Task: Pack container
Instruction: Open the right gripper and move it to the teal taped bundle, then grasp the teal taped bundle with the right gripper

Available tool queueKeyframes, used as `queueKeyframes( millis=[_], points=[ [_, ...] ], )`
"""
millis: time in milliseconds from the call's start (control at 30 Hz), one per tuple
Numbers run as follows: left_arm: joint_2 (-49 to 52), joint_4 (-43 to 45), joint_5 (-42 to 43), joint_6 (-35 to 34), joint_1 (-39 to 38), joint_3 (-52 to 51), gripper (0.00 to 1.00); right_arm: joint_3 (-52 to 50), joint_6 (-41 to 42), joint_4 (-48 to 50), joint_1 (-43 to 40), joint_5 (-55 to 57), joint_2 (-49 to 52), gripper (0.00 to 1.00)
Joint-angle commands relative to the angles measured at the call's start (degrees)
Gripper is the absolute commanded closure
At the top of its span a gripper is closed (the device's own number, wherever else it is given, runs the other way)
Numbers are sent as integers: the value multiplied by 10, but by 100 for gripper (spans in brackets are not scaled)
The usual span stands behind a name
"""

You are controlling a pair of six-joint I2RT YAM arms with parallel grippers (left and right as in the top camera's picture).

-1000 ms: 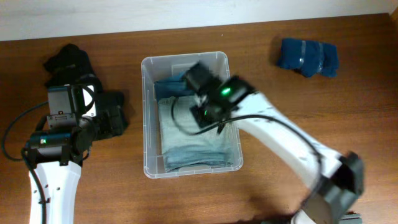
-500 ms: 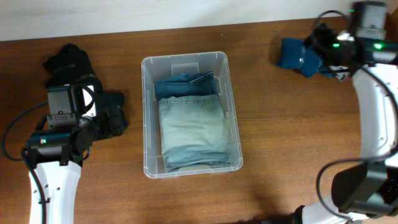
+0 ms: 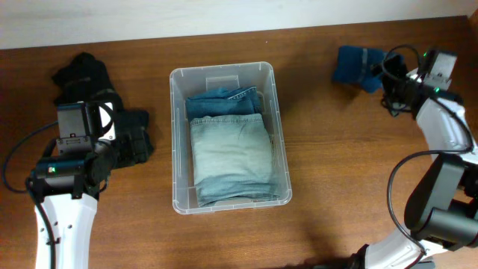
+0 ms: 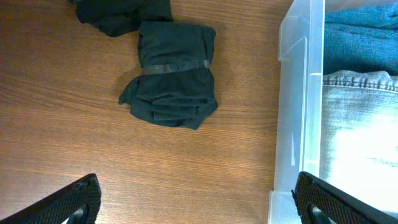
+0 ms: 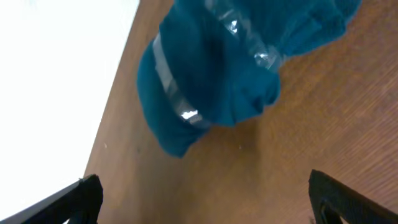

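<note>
The clear plastic container [image 3: 176, 142] stands mid-table. A pale folded pair of jeans [image 3: 230, 161] lies in it, with a darker denim piece [image 3: 222, 101] at its far end. A blue cloth bundle [image 3: 360, 66] bound with clear tape lies at the back right. My right gripper [image 5: 205, 193] hangs open just short of this blue bundle [image 5: 230, 68], holding nothing. A black bundle [image 4: 171, 74] lies on the wood left of the container wall [image 4: 298, 93]. Before the black bundle, my left gripper [image 4: 198, 196] stands open and empty.
More black cloth [image 3: 81, 75] lies at the back left behind the black bundle [image 3: 136, 142]. The table's far edge meets a white wall [image 5: 56, 74] right behind the blue bundle. The right arm [image 3: 441, 127] runs along the table's right side.
The right arm has swung from over the container to the far right by the blue bundle, with its jaws open now. The jeans stay in the container. The left arm has not moved.
</note>
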Motion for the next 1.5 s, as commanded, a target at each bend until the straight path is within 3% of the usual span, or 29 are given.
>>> queueKeyframes(
  millis=[0,100,367,700,767,800,867,933,967,1200,1467],
  points=[
    [2,1,0,-6,-1,9,1,-45,42,60,-3,-9,9,2],
    [2,1,0,-6,-1,9,1,-68,42,118,-3,-7,16,2],
    [2,1,0,-6,-1,9,1,-68,73,138,-2,-2,68,2],
    [2,1,1,-6,-1,9,1,-68,107,259,-2,2,148,1],
    [2,1,1,-6,-1,9,1,-68,107,275,-2,4,160,9],
    [2,1,1,-6,-1,9,1,-68,107,276,-2,5,162,20],
    [2,1,1,-6,-1,9,1,-68,106,276,-2,9,166,53],
    [2,1,1,-6,-1,9,1,-68,106,276,-2,11,166,75],
    [2,1,0,-6,-1,9,1,-68,106,281,-2,10,166,96],
    [2,1,0,-6,-1,9,1,-63,49,291,-2,-65,158,96],
    [2,10,0,-5,-1,9,0,-55,-7,279,6,-202,56,96]
  ],
)
